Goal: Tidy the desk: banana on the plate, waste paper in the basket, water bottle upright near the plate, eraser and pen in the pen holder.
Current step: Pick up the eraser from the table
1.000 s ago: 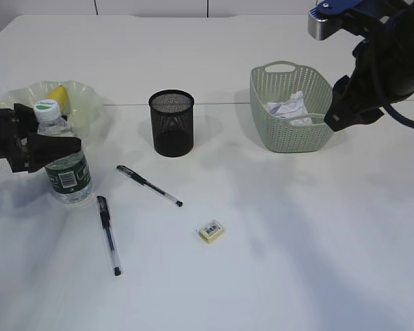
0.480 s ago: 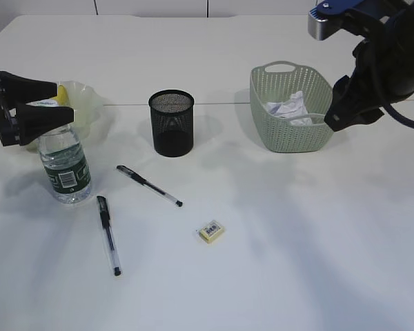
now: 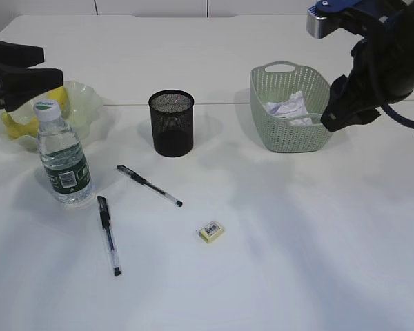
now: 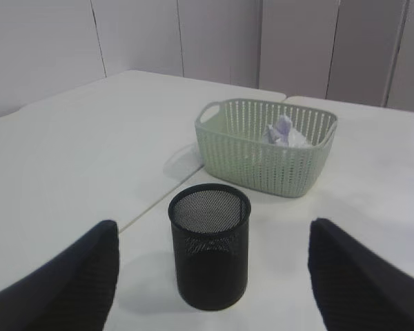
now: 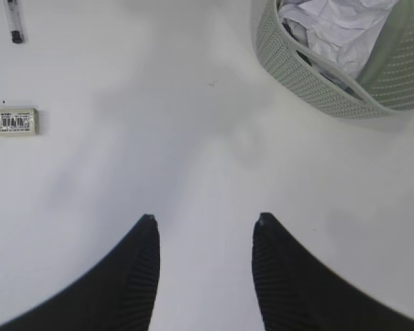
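Bottle's upright by the plate (image 3: 90,103), banana's in it, paper's in the basket (image 3: 290,131). Left: the eraser (image 3: 212,232) and two pens (image 3: 150,185) lying loose on the bench (image 3: 297,262). The eraser looks tiny, light and a bit squishy, so pinch its long sides. Left end effector (image 3: 45,63) wide apart, holding nothing; right end effector (image 5: 205,224) half apart, also bare.

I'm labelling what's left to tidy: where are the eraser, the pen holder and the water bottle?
Small cream-yellow eraser (image 3: 212,232): exterior view, top face.
Black mesh pen holder (image 3: 171,127): exterior view, side wall.
Clear green-labelled water bottle (image 3: 63,160): exterior view, body above label.
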